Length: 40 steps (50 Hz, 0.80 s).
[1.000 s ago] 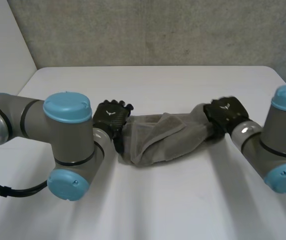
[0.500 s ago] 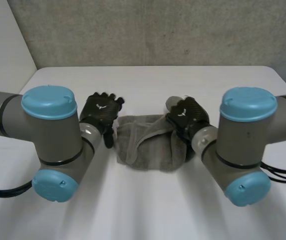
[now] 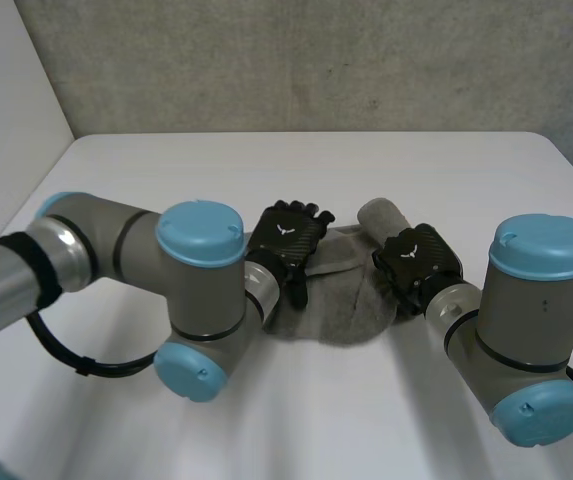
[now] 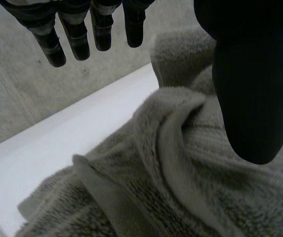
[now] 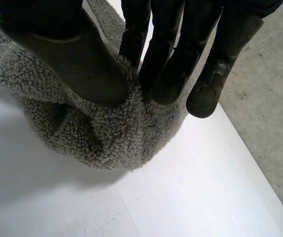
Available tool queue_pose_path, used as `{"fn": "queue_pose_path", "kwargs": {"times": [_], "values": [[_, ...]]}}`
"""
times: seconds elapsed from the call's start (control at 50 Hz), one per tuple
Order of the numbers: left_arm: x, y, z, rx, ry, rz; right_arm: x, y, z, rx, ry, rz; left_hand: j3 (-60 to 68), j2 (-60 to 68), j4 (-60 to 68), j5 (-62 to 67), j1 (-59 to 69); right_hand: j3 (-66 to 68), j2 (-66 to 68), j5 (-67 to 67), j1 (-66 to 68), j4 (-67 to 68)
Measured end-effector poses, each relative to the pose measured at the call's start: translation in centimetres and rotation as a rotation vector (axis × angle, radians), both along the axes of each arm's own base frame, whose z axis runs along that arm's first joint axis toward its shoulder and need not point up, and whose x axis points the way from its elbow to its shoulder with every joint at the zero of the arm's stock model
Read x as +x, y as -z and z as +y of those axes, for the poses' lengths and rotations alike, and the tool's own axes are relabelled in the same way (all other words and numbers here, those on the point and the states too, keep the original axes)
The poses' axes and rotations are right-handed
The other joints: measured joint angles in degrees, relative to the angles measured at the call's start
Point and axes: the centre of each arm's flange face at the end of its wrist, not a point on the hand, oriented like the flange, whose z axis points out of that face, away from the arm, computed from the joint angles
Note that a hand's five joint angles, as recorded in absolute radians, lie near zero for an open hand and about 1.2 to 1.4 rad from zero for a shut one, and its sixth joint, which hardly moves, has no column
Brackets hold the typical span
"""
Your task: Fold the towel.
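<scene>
The grey towel point(image 3: 338, 305) lies bunched on the white table point(image 3: 266, 165), between the two hands. The left hand point(image 3: 284, 240) is over one end of it, its fingers point(image 4: 74, 37) straight and apart from the thumb, holding nothing. The right hand point(image 3: 421, 262) pinches a fold of the towel between thumb and fingers point(image 5: 173, 54).

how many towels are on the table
1. The towel lies bunched on the table; the right robot hand pinches its right side, the left robot hand open at its left edge.
</scene>
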Motion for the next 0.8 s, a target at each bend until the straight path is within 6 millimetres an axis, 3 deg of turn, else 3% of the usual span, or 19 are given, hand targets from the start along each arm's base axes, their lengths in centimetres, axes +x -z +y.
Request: {"fn": "queue_pose_path", "kwargs": {"times": [0.2, 0.32, 0.42, 0.58, 0.8], "values": [[-0.5, 2.1, -2.5, -0.036, -0.063, -0.005, -0.2, 0.3, 0.0, 0.01, 0.0, 0.004, 1.2, 1.2, 1.2, 0.0, 1.1, 0.0, 0.0, 0.0, 0.0, 0.0], [2.4, 1.4, -6.6, -0.121, -0.332, -0.024, -0.7, 0.6, -0.3, 0.017, 0.013, 0.004, 1.7, 1.8, 1.7, 0.2, 1.8, 0.0, 0.0, 0.0, 0.0, 0.0], [4.6, 1.5, -8.2, -0.138, -0.458, -0.056, -0.9, 0.5, -0.6, 0.015, 0.021, 0.004, 1.7, 1.8, 1.7, 0.2, 1.7, 0.0, 0.1, 0.4, 0.5, 0.0], [4.3, 1.9, -6.3, -0.102, -0.376, -0.075, -0.7, 0.1, -0.8, -0.001, 0.015, -0.001, 1.6, 1.7, 1.6, 0.0, 1.6, 0.0, 0.2, 0.4, 0.8, 0.0], [3.1, 0.3, -3.9, -0.107, -0.292, -0.058, -0.6, 0.1, -0.6, -0.002, 0.012, 0.001, 1.1, 1.3, 1.3, 0.0, 1.2, 0.0, 0.2, 0.4, 0.8, 0.1]]}}
